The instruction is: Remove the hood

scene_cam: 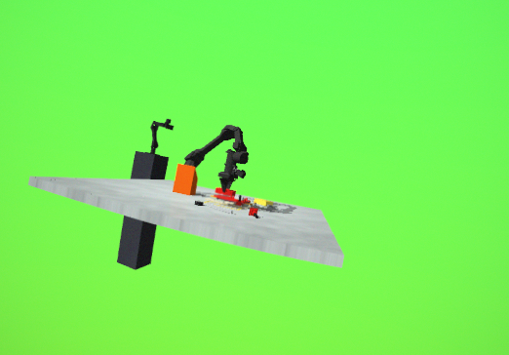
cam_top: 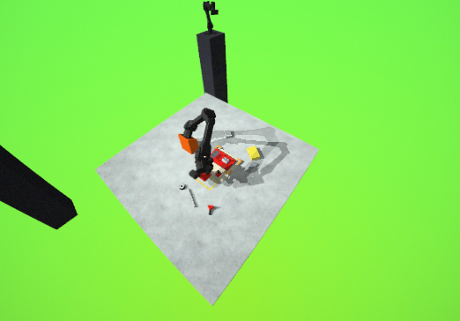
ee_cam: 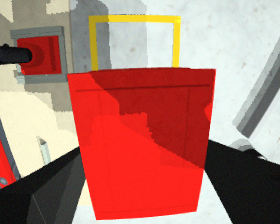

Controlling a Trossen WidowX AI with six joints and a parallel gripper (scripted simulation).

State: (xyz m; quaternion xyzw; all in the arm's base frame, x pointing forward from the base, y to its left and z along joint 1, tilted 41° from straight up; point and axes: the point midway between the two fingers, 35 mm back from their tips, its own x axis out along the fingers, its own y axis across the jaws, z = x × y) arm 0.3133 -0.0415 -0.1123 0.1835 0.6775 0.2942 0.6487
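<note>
Between the two black fingers of the gripper (ee_cam: 144,185) sits the red hood (ee_cam: 145,137), and the fingers squeeze it from both sides so it cannot slip out. It is a flat red piece, held level, and it hangs low over the table (cam_top: 167,217). Just past its far edge is a yellow square outline (ee_cam: 134,37) on the gray top, which looks like the marked area where the hood must go. So the hood is held near that square, but I cannot tell if it is right over it yet. To the side is the toy car (cam_top: 222,159), red and cream, with its front part bare because the hood is off. A yellow block (cam_top: 253,153) lies well apart from the car. I think the hard part is done, and what is left is to set the hood down inside the square and open the fingers wide.
</note>
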